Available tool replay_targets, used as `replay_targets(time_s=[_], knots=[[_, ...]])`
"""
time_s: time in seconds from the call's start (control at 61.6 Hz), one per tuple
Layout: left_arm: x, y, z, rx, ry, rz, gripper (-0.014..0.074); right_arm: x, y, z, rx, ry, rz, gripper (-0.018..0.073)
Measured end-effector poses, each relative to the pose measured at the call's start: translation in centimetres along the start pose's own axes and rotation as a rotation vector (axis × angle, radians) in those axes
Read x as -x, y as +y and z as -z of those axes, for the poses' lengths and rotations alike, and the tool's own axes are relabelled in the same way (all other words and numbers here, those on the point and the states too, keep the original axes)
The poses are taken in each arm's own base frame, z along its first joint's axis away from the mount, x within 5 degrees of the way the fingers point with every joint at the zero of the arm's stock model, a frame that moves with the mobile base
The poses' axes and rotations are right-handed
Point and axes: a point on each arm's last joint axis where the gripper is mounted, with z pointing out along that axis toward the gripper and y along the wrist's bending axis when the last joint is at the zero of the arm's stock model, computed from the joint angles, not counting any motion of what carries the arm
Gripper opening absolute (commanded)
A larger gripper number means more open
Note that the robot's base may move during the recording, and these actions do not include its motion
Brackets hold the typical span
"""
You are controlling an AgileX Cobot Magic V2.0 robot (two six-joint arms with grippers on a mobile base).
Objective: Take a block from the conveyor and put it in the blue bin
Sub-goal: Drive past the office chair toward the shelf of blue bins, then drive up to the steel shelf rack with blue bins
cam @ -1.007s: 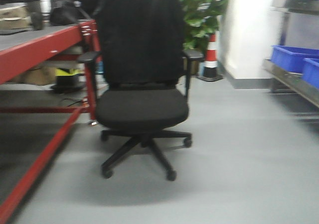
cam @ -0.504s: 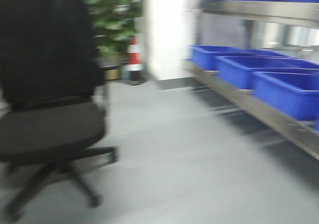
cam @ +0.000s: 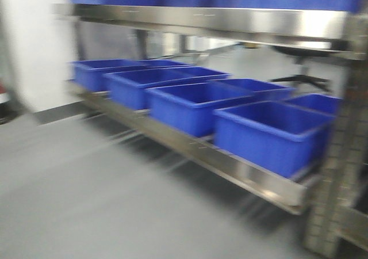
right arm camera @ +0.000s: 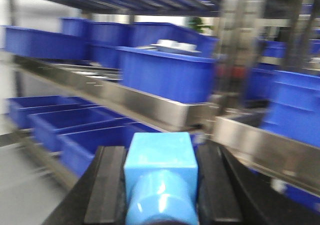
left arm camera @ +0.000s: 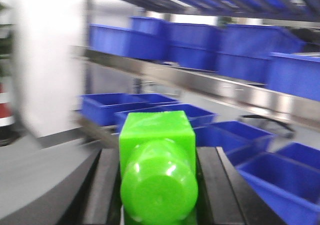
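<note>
**Both pincers gripping blocks before a rack of bins.**
The left pincer (left arm camera: 157, 185) is clamping the green block (left arm camera: 157, 150) between its two black fingers, a rounded stud facing the camera. The right pincer (right arm camera: 160, 185) is clamping a light blue block (right arm camera: 161, 157) in the same way. Both blocks are running off the bottom edge of their wrist views, and motion blur is softening every view. Open blue bins (cam: 270, 135) are sitting in a row on a low steel shelf (cam: 230, 170), above a grey floor (cam: 86, 201) and beside a white wall (cam: 34, 46).

motion blur smears every view; glare streaks the steel shelf (cam: 218, 18).
</note>
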Motion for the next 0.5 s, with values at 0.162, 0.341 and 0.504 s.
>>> replay_targets(time_s=[0.162,0.341,0.504], knots=[[0.00,0.00,0.00,0.000,0.000,0.000,-0.0111,0.00,0.00,0.00,0.000,0.000,0.000,-0.0162],[0.00,0.00,0.00,0.000,0.000,0.000,-0.0111,0.00,0.00,0.00,0.000,0.000,0.000,-0.0162],[0.00,0.00,0.00,0.000,0.000,0.000,-0.0111,0.00,0.00,0.00,0.000,0.000,0.000,-0.0162]])
